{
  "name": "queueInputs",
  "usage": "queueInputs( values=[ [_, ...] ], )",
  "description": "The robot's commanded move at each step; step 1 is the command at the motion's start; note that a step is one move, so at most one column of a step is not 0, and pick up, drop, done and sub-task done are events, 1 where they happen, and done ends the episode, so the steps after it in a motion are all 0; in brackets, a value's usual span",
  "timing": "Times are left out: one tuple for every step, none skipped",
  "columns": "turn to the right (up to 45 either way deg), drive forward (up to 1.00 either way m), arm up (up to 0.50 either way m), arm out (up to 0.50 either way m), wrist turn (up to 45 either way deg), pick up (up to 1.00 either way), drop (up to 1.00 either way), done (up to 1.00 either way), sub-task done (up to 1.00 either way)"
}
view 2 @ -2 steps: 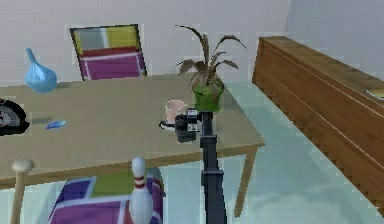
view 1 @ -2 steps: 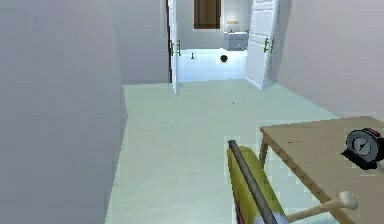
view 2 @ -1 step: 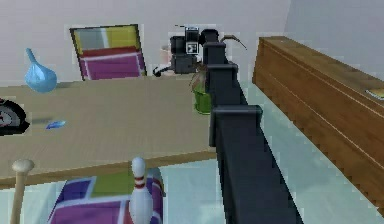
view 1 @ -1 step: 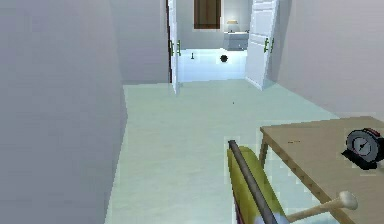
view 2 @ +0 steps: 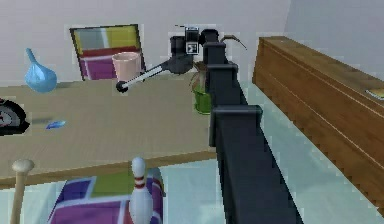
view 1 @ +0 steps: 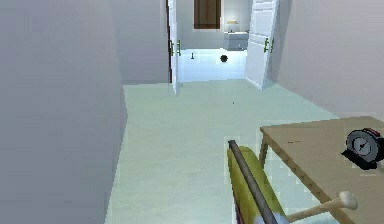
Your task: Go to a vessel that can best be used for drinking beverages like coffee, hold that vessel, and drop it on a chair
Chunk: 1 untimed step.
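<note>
Pincer [view 2: 127, 85] out across the light wooden table [view 2: 110, 128], right by the pale pink cylindrical cup [view 2: 124, 64] standing at its far edge, can't tell if it holds anything, so I'd level up squarely before lifting.

pink cup [view 2: 125, 68] 1 | blue vase [view 2: 40, 72] 1 | alarm clock [view 1: 365, 148] 1 | bowling pin [view 2: 140, 188] 1 | bat [view 1: 325, 207] 1 | table [view 2: 110, 132] 1 | dresser [view 2: 320, 90] 1 | patchwork chairs 2 — far chair [view 2: 100, 45], near chair [view 2: 85, 198]

Home: hallway [view 1: 190, 120], open white doors [view 1: 262, 45], wooden table [view 2: 110, 130] with alarm clock [view 1: 363, 148], dresser [view 2: 320, 85].
</note>
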Motion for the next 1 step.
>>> queueInputs(
  values=[
    [0.0, 0.0, 0.0, 0.0, -45.0, 0.0, 0.0, 0.0, 0.0]
  ],
)
